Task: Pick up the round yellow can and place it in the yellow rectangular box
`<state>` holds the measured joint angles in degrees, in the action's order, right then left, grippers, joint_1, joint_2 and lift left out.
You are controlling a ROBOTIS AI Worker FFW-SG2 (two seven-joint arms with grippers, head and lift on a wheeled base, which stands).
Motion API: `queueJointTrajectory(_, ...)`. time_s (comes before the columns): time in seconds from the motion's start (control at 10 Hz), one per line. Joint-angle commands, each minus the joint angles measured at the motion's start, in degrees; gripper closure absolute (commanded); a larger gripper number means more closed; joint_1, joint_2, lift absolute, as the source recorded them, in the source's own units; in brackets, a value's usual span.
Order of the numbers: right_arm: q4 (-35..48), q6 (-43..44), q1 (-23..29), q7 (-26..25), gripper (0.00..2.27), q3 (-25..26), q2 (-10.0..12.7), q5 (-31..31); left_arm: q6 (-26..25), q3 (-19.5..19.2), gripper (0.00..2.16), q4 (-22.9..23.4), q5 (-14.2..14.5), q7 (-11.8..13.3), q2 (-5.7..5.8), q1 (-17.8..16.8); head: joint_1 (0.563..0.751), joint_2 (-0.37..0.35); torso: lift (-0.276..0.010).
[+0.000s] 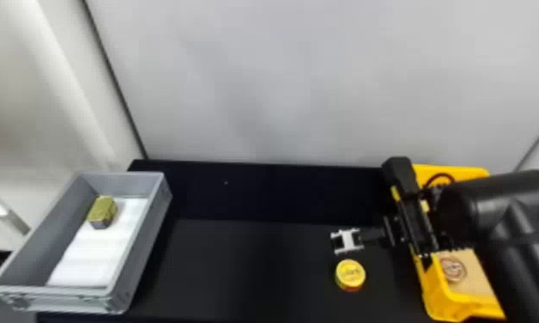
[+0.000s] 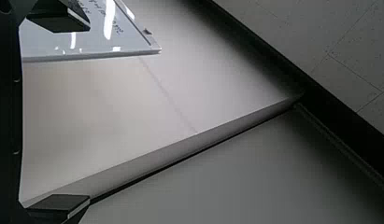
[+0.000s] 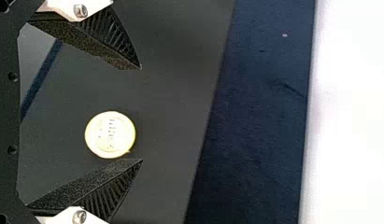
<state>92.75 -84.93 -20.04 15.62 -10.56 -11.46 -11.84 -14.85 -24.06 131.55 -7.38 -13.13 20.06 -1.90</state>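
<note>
Round yellow can (image 1: pixel 350 272), flat side up, on the black table (image 1: pixel 247 266), between the grey bin and the yellow rectangular box and nearer the latter. Pale wall panels (image 1: pixel 281 86) rise behind. The right arm (image 1: pixel 511 223) enters from the right and lies across the yellow rectangular box (image 1: pixel 449 307), covering much of its middle; a dark, curved item at the box's far end is too blurred to name. Opposite, on the robot's left, stands the grey bin (image 1: pixel 137 247), complete in outline, lined with a white sheet (image 1: pixel 88 262).

The left gripper (image 2: pixel 59 112) points at pale panels, its two fingers well apart with nothing between them. The right gripper (image 1: pixel 346 240) reaches inward from the box, just beyond the can as I see it; its tips are hard to make out there. In the right wrist view the right gripper (image 3: pixel 142 114) is spread wide, the can showing between its fingers, close beside one; contact cannot be judged. Smaller items: an olive-green block (image 1: pixel 102 211) in the bin; a round brown mark (image 1: pixel 453 269) on a tan surface inside the box.
</note>
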Motion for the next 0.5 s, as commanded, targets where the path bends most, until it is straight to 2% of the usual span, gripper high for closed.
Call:
queueJointTrajectory(0.0,-5.3,4.03,0.96,5.31,0.06,-1.4,-0.66,4.11,0.17,0.06,0.0,0.02,0.0,-0.06,-0.1,-0.04,0.694,0.054,-0.003)
queueJointTrajectory(0.1,-7.32,6.75,0.88,12.43,0.06,-2.28,-0.4,12.02,0.35,0.14,0.0,0.02,0.0,-0.06,-0.19,0.05,0.694,0.054,-0.003)
queueJointTrajectory(0.3,-8.99,10.45,0.53,27.56,0.0,-4.56,1.97,36.55,0.43,0.23,0.0,0.02,0.0,-0.15,-0.27,-0.04,0.694,0.054,-0.003)
queueJointTrajectory(0.4,-11.28,12.56,0.09,28.44,0.0,-4.56,2.15,36.73,0.43,0.32,0.0,0.02,0.0,-0.15,-0.27,-0.04,0.694,0.054,-0.003)
